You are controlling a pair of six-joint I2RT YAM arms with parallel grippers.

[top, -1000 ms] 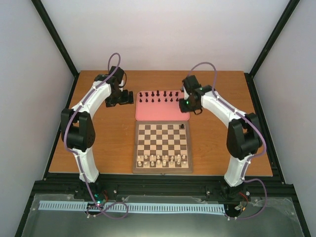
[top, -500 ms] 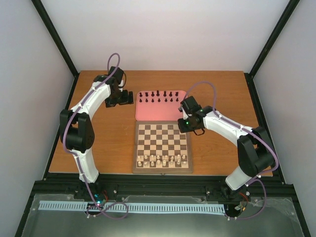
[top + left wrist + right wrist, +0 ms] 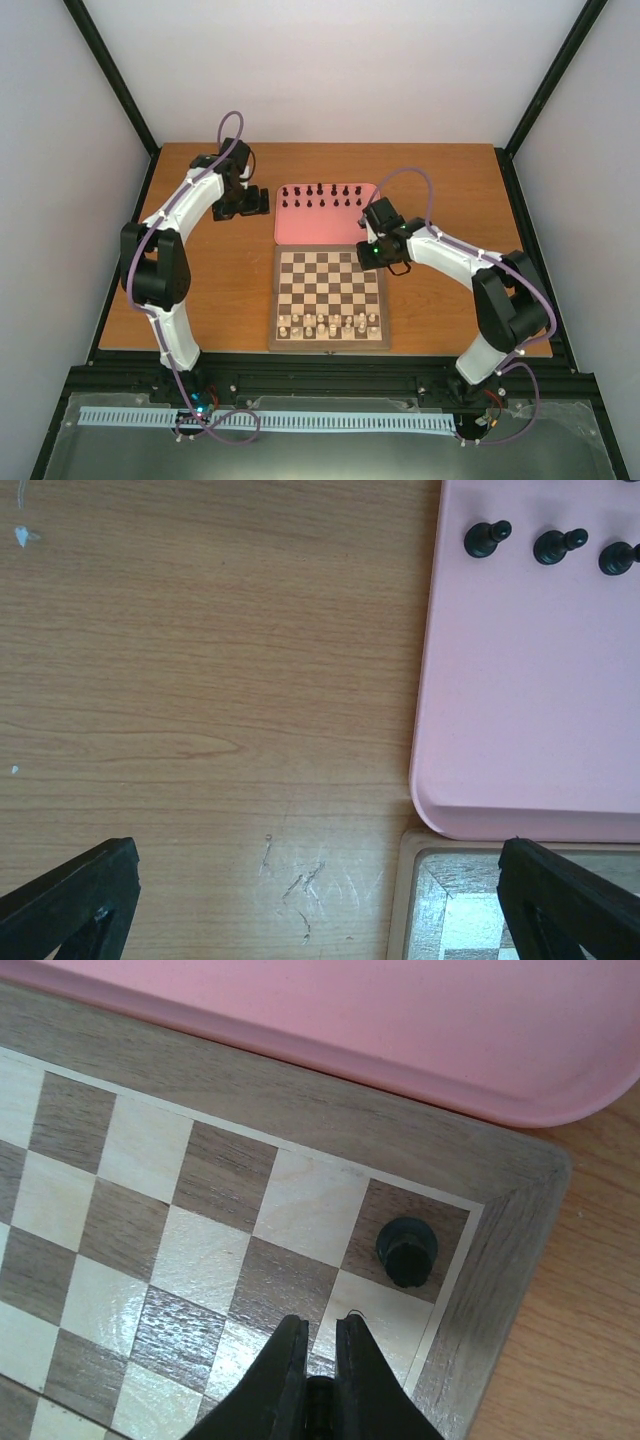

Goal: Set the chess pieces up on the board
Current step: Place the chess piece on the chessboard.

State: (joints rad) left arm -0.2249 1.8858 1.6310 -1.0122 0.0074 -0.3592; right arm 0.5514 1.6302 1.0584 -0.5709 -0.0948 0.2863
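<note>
Right claw (image 3: 320, 1325) swung from pink tray (image 3: 325, 228) to upper right corner of board (image 3: 330, 290), pinched nearly shut, hold unclear, beside one black chess piece (image 3: 406, 1250), left claw (image 3: 320, 900) wide open, empty, above worktop (image 3: 200, 680)

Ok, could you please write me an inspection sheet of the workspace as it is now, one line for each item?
Surface: wooden table, light scratches near the board's corner.
Job's things: black chess pieces in two rows on the pink tray; one black piece stands on the far right corner square of the chessboard; cream pieces on the near rows.
Clutter: nothing seen.
Grippers: left gripper open, over bare table beside the tray; right gripper shut or nearly so, above the board near that corner, nothing clearly held.
Cables: purple cables loop on both arms, clear of the pieces.
Surroundings: white walls, black frame.
</note>
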